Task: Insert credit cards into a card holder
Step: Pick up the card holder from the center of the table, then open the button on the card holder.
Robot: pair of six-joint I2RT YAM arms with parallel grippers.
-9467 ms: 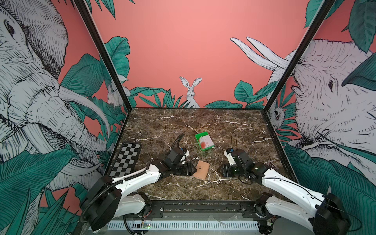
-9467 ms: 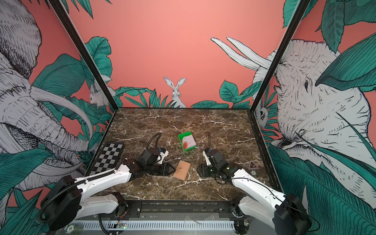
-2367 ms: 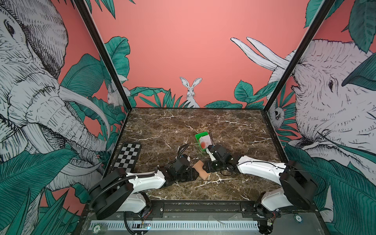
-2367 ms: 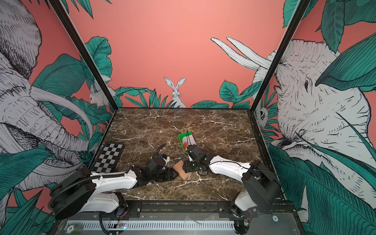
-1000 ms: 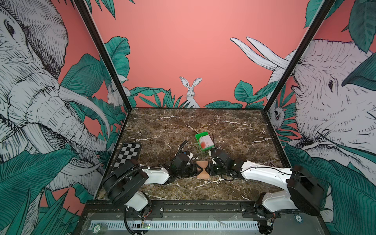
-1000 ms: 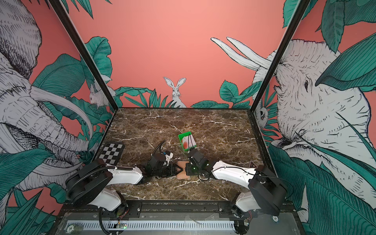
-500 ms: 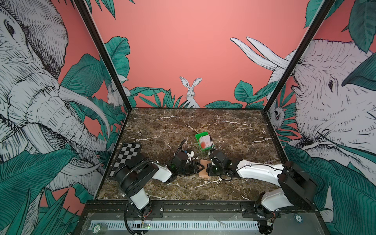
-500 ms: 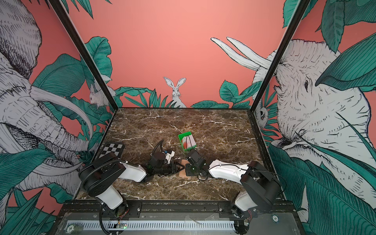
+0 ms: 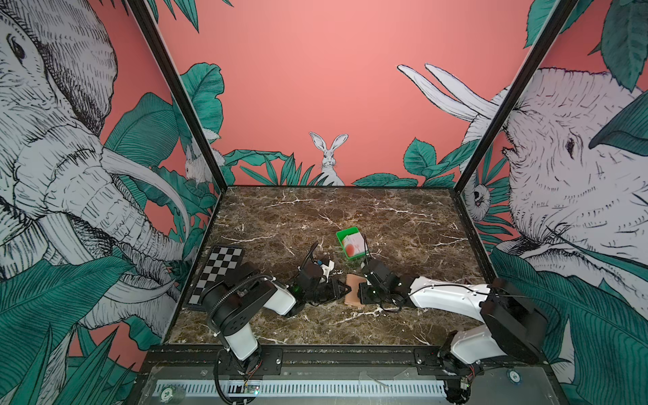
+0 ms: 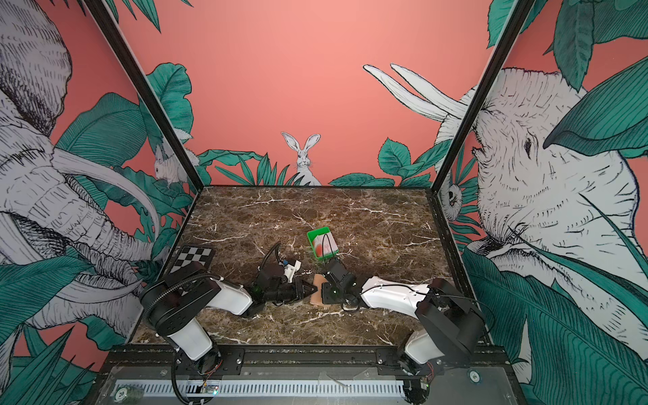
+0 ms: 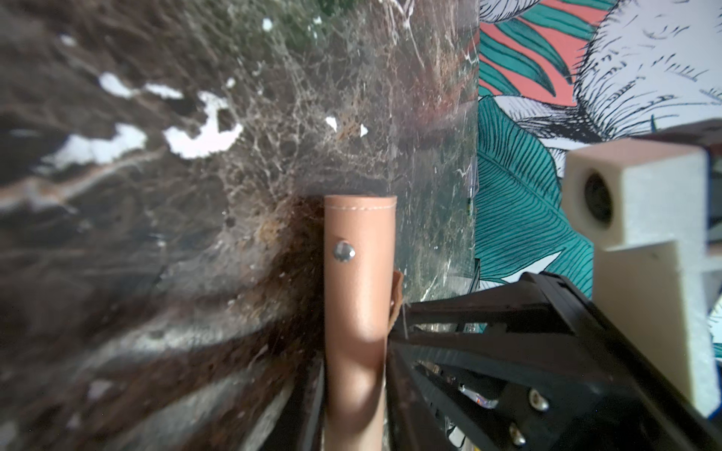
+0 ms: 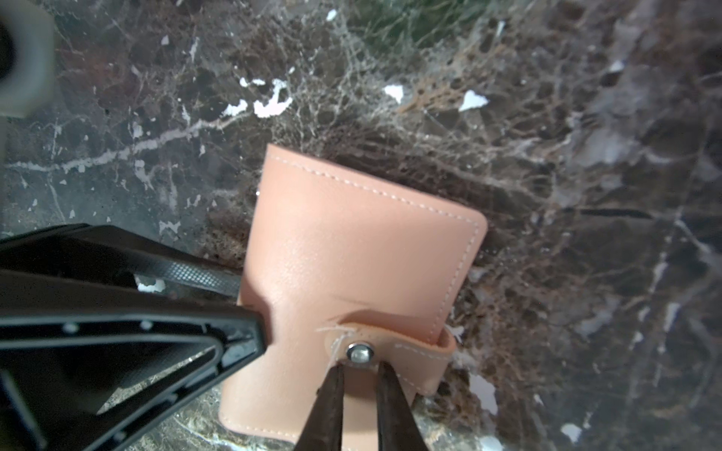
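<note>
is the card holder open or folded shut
Folded shut. In the right wrist view the card holder shows only its outer cover, the strap wrapped round its edge onto the snap stud; nothing of its inside shows.

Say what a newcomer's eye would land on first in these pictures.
The peach card holder at the front middle of the table is clamped from both sides: the left gripper grips one edge and the right gripper pinches its snap strap. Beyond it, a bright green tray holds the credit cards. Loud elephant-and-rabbit murals cover the walls.
</note>
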